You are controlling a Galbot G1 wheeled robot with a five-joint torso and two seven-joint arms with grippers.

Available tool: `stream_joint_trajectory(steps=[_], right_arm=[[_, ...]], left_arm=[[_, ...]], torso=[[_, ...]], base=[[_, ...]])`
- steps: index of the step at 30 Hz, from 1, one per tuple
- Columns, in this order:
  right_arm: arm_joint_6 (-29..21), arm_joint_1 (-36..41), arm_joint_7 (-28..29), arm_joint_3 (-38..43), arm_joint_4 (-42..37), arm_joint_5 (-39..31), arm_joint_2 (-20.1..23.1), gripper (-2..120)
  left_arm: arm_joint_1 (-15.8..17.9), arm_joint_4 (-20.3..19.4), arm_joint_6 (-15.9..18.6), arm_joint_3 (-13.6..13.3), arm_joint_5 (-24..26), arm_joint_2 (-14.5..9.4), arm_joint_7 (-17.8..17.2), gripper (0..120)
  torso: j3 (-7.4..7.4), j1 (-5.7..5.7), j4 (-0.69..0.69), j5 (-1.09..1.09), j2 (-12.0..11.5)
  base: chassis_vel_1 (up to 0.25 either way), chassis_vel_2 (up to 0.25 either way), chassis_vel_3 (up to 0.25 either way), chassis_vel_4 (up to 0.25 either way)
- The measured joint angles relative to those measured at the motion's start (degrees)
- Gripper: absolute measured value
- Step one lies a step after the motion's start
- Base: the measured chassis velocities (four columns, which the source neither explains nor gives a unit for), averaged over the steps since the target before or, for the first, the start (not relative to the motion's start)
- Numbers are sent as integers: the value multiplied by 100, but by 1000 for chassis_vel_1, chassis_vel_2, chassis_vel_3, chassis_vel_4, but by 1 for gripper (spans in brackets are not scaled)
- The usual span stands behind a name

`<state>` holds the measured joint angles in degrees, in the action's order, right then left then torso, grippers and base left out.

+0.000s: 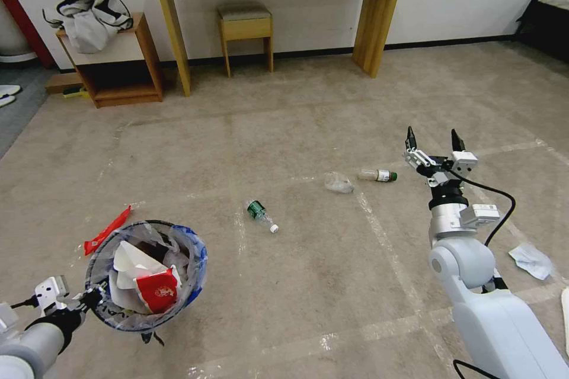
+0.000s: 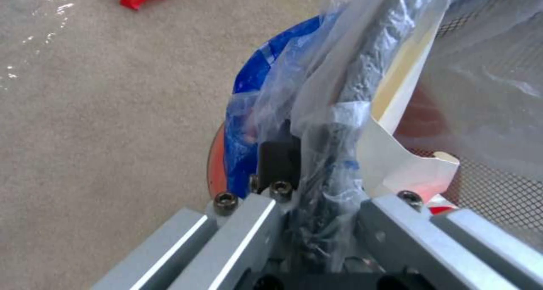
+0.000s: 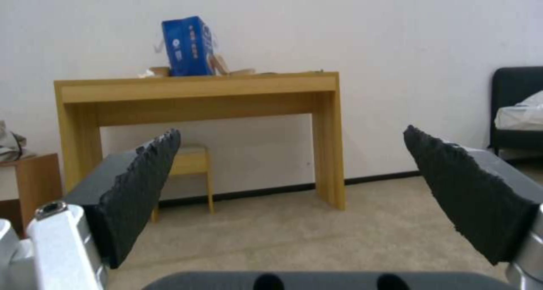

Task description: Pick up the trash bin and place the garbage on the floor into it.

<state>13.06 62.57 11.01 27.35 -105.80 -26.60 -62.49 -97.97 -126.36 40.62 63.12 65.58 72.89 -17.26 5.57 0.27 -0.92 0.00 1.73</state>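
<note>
Head view: beige carpet [image 1: 332,284] strewn with bottles, left gripper [image 1: 89,298] jaws clamping trash bin [image 1: 195,260], right gripper [image 1: 432,142] jaws wide.

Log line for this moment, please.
left gripper: shut on trash bin rim, bin part-filled | right gripper: open, raised | bottles on floor

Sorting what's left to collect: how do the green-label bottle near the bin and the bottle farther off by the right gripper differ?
The near bottle has a white cap and a green label; the far bottle has a green cap and a pale label. The near one lies angled toward the robot, the far one crosswise. Both are clear and lie on the floor, outside the trash bin.
</note>
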Motion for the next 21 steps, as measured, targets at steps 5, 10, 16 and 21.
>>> stream_joint_trajectory(steps=[5, 10, 16, 21], right_arm=[[43, 3, -43, 10, 20, 21, 9, 100], [89, 28, -98, 19, 42, 49, 6, 100], [106, 33, -111, 19, 63, 55, -4, 100], [107, 35, -112, 14, 67, 59, -13, 100]], left_arm=[[-2, -2, -2, 0, -9, 22, 0, 0], [-6, -5, -7, -4, -19, 38, -1, 0], [3, 1, -8, -8, -20, 41, -1, 0], [7, 22, -10, -10, -20, 42, 2, 0]], torso=[[0, 0, 0, 0, 0], [-1, 0, 0, 0, 0], [-1, 0, 0, 0, 0], [0, 0, 0, 0, 0]], base=[[0, 0, 0, 0], [0, 0, 0, 0], [-76, 63, 72, -64], [-155, 156, 152, -161]])
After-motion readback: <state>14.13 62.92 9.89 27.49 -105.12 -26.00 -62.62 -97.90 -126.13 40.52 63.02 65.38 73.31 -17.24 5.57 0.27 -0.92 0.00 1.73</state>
